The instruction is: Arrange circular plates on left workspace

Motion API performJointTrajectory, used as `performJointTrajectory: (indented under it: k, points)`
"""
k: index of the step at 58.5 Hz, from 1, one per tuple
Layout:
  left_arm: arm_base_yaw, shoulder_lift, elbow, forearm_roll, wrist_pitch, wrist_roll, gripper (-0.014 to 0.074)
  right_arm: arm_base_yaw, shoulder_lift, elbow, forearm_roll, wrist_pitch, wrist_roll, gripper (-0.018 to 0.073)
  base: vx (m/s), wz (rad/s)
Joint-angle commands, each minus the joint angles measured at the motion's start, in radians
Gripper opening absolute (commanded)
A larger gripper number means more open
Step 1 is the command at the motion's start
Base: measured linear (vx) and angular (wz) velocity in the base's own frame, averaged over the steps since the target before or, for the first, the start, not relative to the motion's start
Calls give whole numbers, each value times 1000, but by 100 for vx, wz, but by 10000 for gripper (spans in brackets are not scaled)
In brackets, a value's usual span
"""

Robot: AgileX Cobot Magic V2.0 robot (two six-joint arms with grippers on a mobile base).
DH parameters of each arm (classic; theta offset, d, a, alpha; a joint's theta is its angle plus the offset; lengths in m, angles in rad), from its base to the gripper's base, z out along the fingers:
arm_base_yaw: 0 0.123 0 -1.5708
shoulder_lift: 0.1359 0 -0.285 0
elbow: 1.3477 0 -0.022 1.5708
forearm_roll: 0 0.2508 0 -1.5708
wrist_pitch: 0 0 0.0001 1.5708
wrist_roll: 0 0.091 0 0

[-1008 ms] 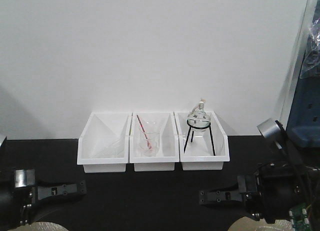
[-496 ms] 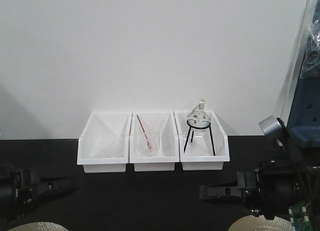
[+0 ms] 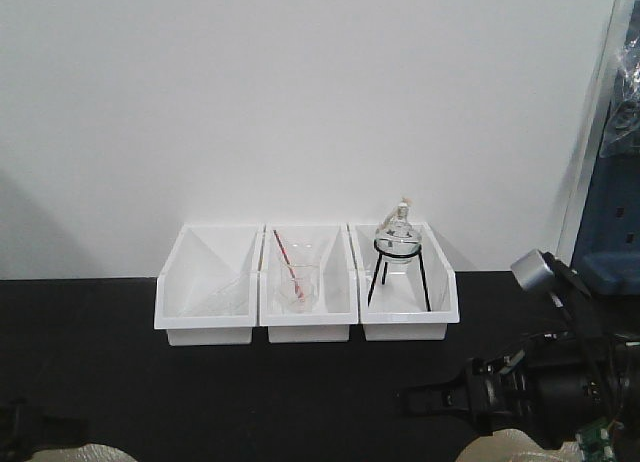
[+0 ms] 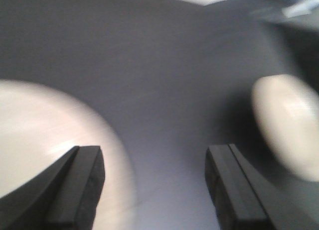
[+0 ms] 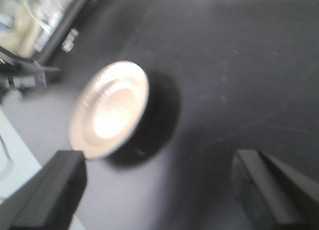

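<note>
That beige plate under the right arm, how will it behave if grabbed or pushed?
The plate looks rigid and glossy, so probably stiff but slippery in the right pincer. It seems to lie flat on the smooth black benchtop, so a push would likely slide it, not tip it.

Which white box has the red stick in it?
The middle box of the three. Its red stick leans in a clear cup. The right box holds a glass flask on a black stand; the left box shows no red.
</note>
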Motion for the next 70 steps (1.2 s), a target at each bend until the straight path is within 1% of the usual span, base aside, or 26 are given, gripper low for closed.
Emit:
performJointTrajectory:
  k: [1, 3, 5, 7, 9, 12, 15, 21, 28, 33, 39, 44, 51, 58, 63, 70]
  points:
    - [79, -16, -35, 148, -20, -95, 569, -2, -24, -32, 11, -3, -8, 685, 0, 0]
    - [120, -15, -34, 210, -32, -132, 569, -2, -24, -32, 2, -3, -7, 681, 0, 0]
    - [155, -11, -34, 250, -39, -164, 569, -2, -24, -32, -2, -3, -3, 674, 0, 0]
    - [188, -6, -34, 278, -38, -184, 569, -2, -24, -32, -2, -3, -3, 667, 0, 0]
    - [219, 0, -34, 295, -34, -186, 569, -2, -24, -32, -2, -3, -3, 659, 0, 0]
    - [258, 13, -34, 312, -24, -180, 569, -2, -24, -32, -2, -2, -3, 648, 0, 0]
    - [298, 32, -34, 313, -11, -158, 569, -2, -24, -32, -2, -2, -3, 636, 0, 0]
    - [346, 86, -34, 299, -8, -150, 569, -2, -24, -32, -2, -2, -4, 610, 0, 0]
    - [356, 146, -34, 291, -31, -139, 569, -2, -24, -32, -7, -1, -4, 589, 0, 0]
    - [356, 190, -34, 265, -36, -95, 569, -2, -24, -32, -10, 0, -4, 586, 0, 0]
    - [356, 255, -34, 214, -32, -22, 569, -2, -24, -32, -18, 3, -4, 587, 0, 0]
    - [356, 303, -35, 172, -32, 20, 569, -2, -24, -32, -20, 9, -4, 587, 0, 0]
    - [356, 354, -35, 170, -45, 40, 569, -2, -24, -32, -20, 15, -4, 587, 0, 0]
    - [356, 390, -35, 163, -22, 88, 569, -2, -24, -32, -19, 14, -4, 587, 0, 0]
    - [356, 417, -35, 115, 18, 152, 569, -2, -24, -32, -13, 6, -6, 587, 0, 0]
    - [356, 461, -35, 2, 101, 261, 549, -2, -24, -32, -5, -1, -8, 587, 0, 0]
